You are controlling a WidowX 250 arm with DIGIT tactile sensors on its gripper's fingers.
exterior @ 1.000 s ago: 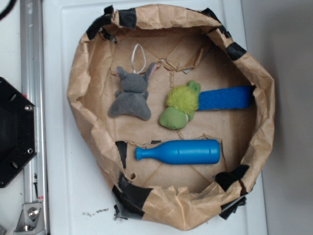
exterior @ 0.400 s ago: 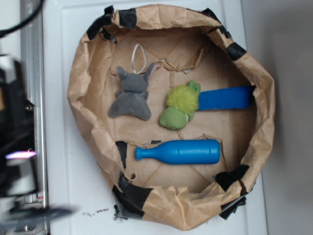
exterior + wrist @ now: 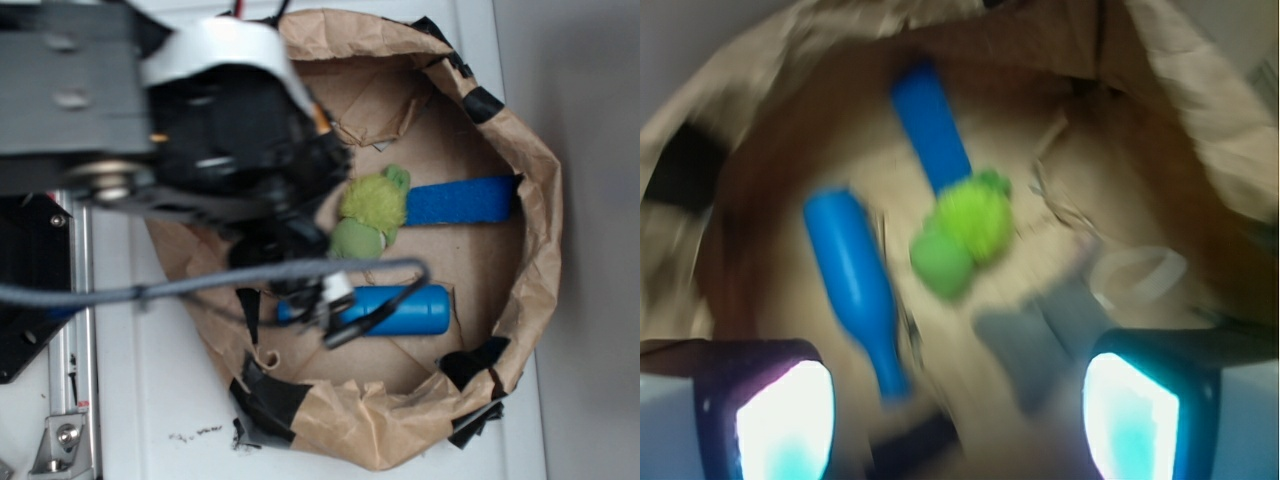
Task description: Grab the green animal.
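Exterior view: the arm [image 3: 200, 120] reaches in from the left over the brown paper basin [image 3: 530, 210] on the white counter [image 3: 140, 400], blurred, covering the basin's left half. The green animal [image 3: 368, 215] lies on the basin floor just right of the arm, touching the flat blue strip [image 3: 462, 200], with the blue bottle [image 3: 400, 310] below it. Wrist view: the claw [image 3: 960, 400] stands wide, both fingers [image 3: 1135, 415] at the lower corners, empty; the green animal [image 3: 962, 235] lies ahead, between and well apart from them. Only this view shows the grey plush [image 3: 1040, 335] and its white loop [image 3: 1138, 275], near the right finger
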